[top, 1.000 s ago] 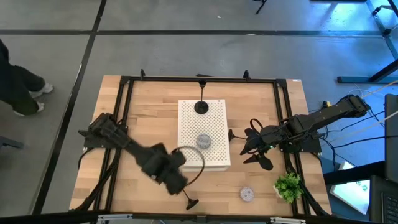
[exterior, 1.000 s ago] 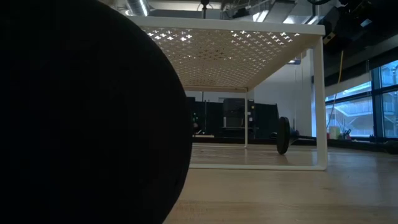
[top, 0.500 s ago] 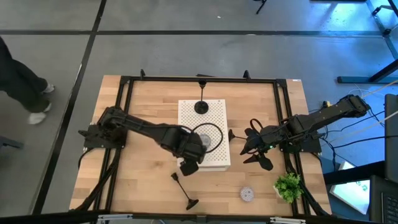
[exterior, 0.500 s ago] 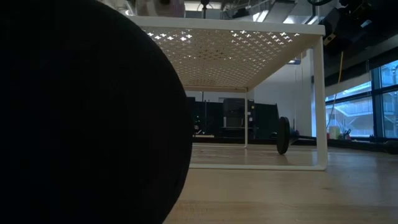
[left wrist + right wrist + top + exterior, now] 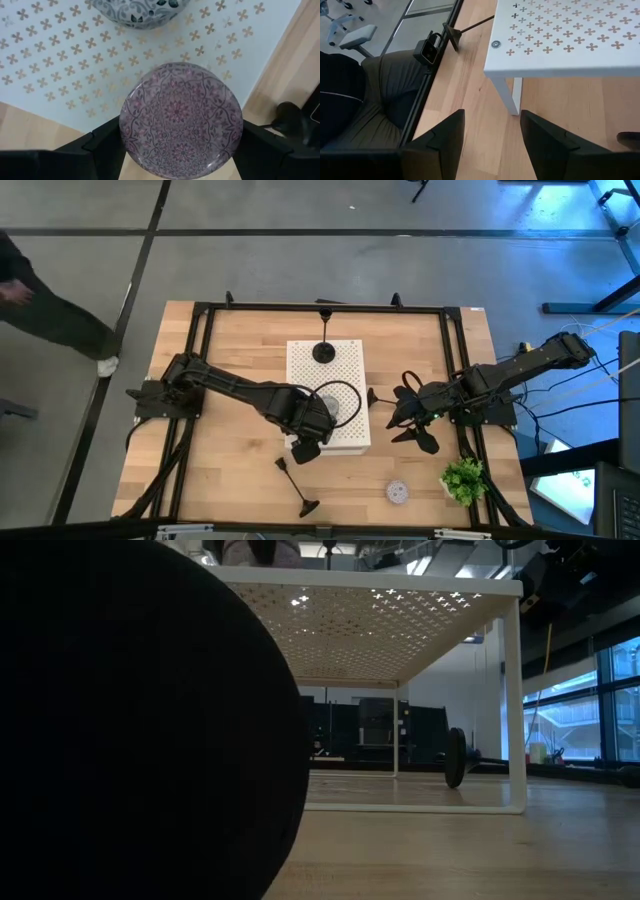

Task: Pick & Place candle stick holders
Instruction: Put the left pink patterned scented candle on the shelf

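Near the centre of the high view, the left gripper (image 5: pixel 180 150) clamps a pink puck (image 5: pixel 181 119) between its jaws over the white board (image 5: pixel 345 370). At centre right, the right gripper (image 5: pixel 492 130) hangs half open, holding nothing.

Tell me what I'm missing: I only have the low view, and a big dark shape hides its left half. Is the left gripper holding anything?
Observer: Yes. Its wrist view shows the left gripper closed on a pink puck, over the edge of the white board.
Operator: Anything already on the board?
Observer: A grey puck lies just beyond the pink one, and a black holder stands at the far end.
Operator: And the right arm?
Observer: The right gripper waits open and empty beside the board's right side.
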Controlling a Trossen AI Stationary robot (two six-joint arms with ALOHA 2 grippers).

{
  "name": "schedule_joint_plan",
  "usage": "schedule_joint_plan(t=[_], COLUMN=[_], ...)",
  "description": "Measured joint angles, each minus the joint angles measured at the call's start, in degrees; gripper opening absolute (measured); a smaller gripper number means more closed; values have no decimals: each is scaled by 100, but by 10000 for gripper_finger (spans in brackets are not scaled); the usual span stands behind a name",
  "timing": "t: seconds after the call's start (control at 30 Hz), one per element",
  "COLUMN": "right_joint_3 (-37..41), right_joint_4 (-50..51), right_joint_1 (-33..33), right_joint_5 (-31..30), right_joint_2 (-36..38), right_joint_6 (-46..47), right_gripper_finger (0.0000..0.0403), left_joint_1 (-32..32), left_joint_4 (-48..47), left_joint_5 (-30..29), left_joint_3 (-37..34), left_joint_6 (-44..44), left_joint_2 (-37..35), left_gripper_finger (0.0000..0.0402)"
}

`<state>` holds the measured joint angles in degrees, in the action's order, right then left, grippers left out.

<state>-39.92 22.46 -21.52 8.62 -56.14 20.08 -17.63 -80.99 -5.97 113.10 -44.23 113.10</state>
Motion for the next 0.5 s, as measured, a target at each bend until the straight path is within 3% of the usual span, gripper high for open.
schedule_joint_plan(t=[0.23,0.5], right_joint_3=[0,-2], right_joint_4=[0,0], right_joint_1=[0,0], right_joint_5=[0,0], right_joint_2=[0,0], right_joint_6=[0,0], right_gripper_finger=[195,195], left_joint_1=[0,0], left_joint_4=[-2,-4], left_joint_5=[9,8], left_joint_3=[0,0], left_joint_6=[-91,-103], left_joint_2=[7,7], left_gripper_finger=[330,332])
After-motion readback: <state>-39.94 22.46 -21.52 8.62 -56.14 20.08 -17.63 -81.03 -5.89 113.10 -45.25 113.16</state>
